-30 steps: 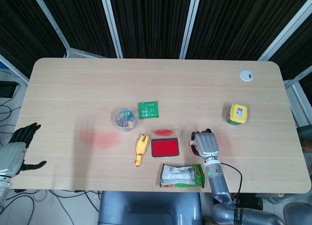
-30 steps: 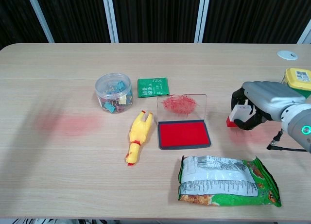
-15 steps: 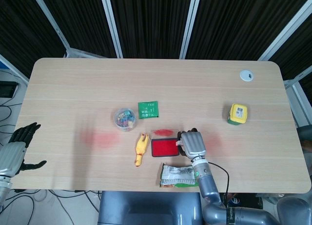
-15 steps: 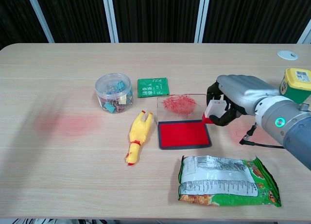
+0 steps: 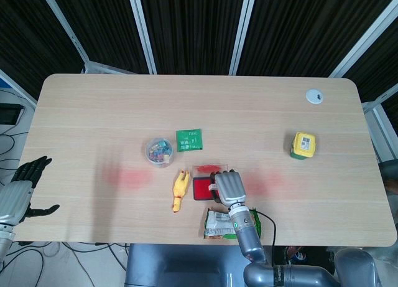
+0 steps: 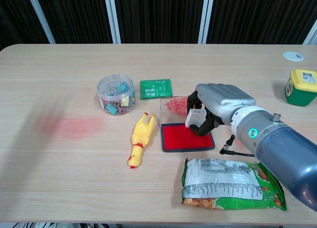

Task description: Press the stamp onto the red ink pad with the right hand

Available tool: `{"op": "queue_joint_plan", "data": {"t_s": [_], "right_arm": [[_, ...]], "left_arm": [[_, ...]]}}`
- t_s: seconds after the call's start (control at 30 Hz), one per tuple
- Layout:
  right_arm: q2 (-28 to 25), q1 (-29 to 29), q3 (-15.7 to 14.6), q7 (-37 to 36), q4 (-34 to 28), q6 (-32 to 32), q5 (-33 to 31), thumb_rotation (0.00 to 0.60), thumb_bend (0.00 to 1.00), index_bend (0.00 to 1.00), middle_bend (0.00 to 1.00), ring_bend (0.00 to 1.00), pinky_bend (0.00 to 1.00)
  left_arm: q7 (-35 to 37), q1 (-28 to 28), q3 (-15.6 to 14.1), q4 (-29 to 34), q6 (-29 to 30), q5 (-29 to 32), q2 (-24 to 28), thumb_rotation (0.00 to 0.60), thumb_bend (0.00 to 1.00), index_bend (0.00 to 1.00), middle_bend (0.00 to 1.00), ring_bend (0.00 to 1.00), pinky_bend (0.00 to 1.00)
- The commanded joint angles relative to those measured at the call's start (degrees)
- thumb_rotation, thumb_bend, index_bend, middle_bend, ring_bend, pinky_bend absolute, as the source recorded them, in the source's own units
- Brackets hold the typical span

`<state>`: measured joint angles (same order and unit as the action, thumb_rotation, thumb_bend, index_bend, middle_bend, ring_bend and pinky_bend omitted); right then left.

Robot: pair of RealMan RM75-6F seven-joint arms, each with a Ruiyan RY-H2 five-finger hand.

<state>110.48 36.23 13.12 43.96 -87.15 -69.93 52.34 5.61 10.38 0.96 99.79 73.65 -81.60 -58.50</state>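
My right hand (image 6: 218,105) (image 5: 229,187) holds a small white stamp (image 6: 194,117) with a red base. It hovers over the right half of the red ink pad (image 6: 178,137) (image 5: 201,188), whose clear lid (image 6: 174,106) stands open behind it. Whether the stamp touches the ink is hard to tell. In the head view the hand hides most of the stamp and the right part of the pad. My left hand (image 5: 22,187) hangs open off the table's left edge, far from everything.
A yellow rubber chicken (image 6: 140,139) lies left of the pad. A snack bag (image 6: 229,183) lies in front of it. A jar of clips (image 6: 116,94) and a green packet (image 6: 156,88) sit behind. A yellow container (image 6: 301,87) stands far right.
My right hand has carried the stamp leftward from the table right of the pad to above the pad's red surface. The left hand has not moved.
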Motion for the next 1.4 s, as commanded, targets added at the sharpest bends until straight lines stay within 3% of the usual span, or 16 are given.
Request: {"op": "queue_joint_plan", "data": {"t_s": [0.03,0.77,1.4], "right_arm": [[0.6,0.1,-0.1,-0.4,0.8,0.0,0.0,0.6,0.55,0.76,0.63,0.5,0.46],[7.1,2.0,-0.7,-1.1,9.5,1.6,0.8,0.6,0.55,0.76,0.63,0.5,0.46],[9.0,1.9,-0.8,-0.2,12.5,2.5,0.4,0.6,0.56,0.76,0.63,0.5,0.46]], "left_arm": [[0.0,0.0,0.0,0.0,-0.1,0.0,0.0,0.6,0.0,0.0,0.0,0.0,0.0],[1.0,0.3,0.0,0.4,-0.9,0.2,0.4,0.6,0.0,0.0,0.0,0.0,0.0],[1.4,0.5,0.0,0.5,-1.2,0.3,0.5,0.6,0.0,0.0,0.0,0.0,0.0]]}}
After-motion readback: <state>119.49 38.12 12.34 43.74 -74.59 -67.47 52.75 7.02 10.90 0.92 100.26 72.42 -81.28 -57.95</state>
